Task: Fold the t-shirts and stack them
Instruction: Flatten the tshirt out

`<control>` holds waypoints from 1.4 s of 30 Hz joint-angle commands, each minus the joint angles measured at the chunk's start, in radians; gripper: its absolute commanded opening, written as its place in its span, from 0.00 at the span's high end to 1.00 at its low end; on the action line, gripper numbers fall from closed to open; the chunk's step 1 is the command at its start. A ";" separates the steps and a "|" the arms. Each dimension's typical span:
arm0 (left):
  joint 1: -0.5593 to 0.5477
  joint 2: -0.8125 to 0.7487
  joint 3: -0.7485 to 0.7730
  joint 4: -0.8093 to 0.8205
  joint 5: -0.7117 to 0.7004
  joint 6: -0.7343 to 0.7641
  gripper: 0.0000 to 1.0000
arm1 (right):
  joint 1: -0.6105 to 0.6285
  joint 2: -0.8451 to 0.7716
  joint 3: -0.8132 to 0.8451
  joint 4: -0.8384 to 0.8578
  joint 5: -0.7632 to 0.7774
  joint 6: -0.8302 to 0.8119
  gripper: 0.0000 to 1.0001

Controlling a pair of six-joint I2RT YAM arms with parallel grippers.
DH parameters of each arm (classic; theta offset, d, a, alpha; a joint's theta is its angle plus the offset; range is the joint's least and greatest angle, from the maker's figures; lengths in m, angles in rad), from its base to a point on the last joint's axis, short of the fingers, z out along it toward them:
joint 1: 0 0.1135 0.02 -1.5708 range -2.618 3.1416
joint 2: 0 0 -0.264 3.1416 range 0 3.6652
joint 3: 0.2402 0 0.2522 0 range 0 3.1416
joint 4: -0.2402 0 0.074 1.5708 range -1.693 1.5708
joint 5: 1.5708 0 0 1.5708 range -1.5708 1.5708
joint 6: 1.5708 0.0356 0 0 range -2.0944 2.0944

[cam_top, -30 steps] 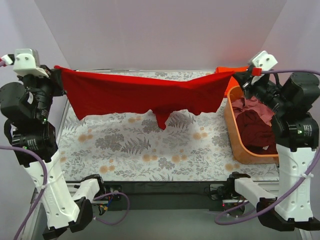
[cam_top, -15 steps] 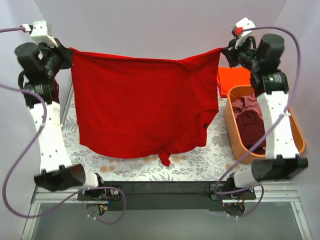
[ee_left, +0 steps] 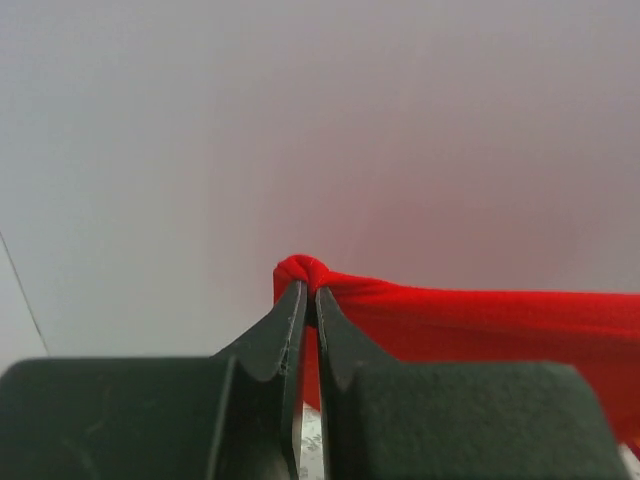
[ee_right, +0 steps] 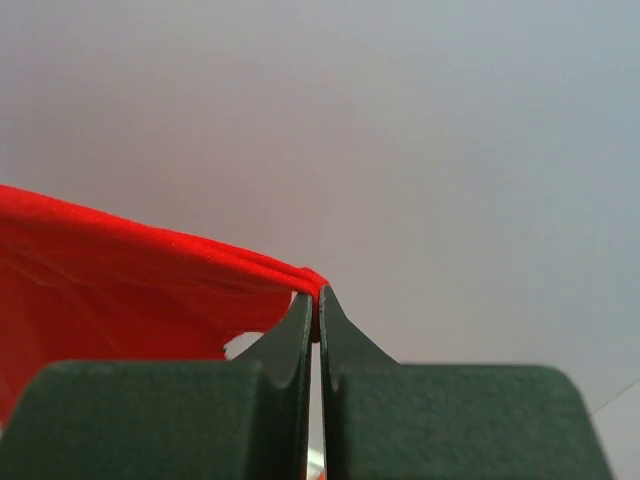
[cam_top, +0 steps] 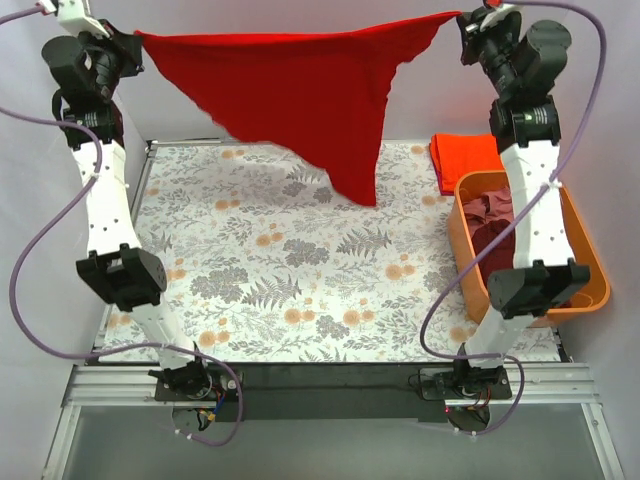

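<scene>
- We hold the bright red t-shirt (cam_top: 300, 90) in the air, strung between both raised arms well above the tabletop (cam_top: 270, 270). No part of it touches the floral surface.
- Our left claw (cam_top: 135, 38) is clenched on one corner of the cloth. In the left wrist view a small knot of red pokes out past the pinched tips.
- Our right claw (cam_top: 462, 20) is clenched on the opposite corner. The right wrist view shows the fabric's edge nipped between jaws with no gap.
- The top edge runs taut from claw to claw. Below it the cloth narrows to a single hanging tip, so we judge that the shirt is doubled or twisted rather than spread open.
- An orange-red t-shirt (cam_top: 462, 155) lies folded at the far right of the tabletop, just beside the far end of the orange tub (cam_top: 590, 292).
- Inside the tub a maroon t-shirt (cam_top: 485, 255) and a dusty pink t-shirt (cam_top: 488, 208) lie crumpled, partly hidden by the right arm. We cannot tell how many pieces are there.
- We judge the step in hand to be lifting and shaking out the red shirt before laying it flat. Its folds are not yet begun, and the task looks early to midway.
- The next move calls for lowering both claws together, with the hanging tip landing first and the cloth drawn out smooth, clear of the folded shirt and the tub.
- Thin cloth in such small pinches could slip, or it could land bunched.
</scene>
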 commanded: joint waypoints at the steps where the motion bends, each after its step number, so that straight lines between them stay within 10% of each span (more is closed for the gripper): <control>1: 0.021 -0.185 -0.157 0.297 -0.061 -0.009 1.00 | -0.015 -0.152 -0.145 0.309 0.085 -0.016 0.99; 15: 0.021 -0.256 -1.031 0.290 0.008 0.264 1.00 | 0.072 -0.174 -0.903 0.193 -0.172 -0.169 0.99; 26: 0.026 -0.020 -0.942 -0.052 0.006 0.385 1.00 | 0.100 -0.069 -0.867 -0.055 -0.117 -0.222 0.99; 35: 0.056 -0.172 -0.764 -0.348 -0.001 0.544 1.00 | 0.097 -0.141 -0.661 -0.382 -0.097 -0.334 0.99; 42: 0.062 -0.386 -1.001 -0.526 -0.033 0.796 1.00 | 0.135 -0.289 -0.871 -0.580 -0.079 -0.466 0.99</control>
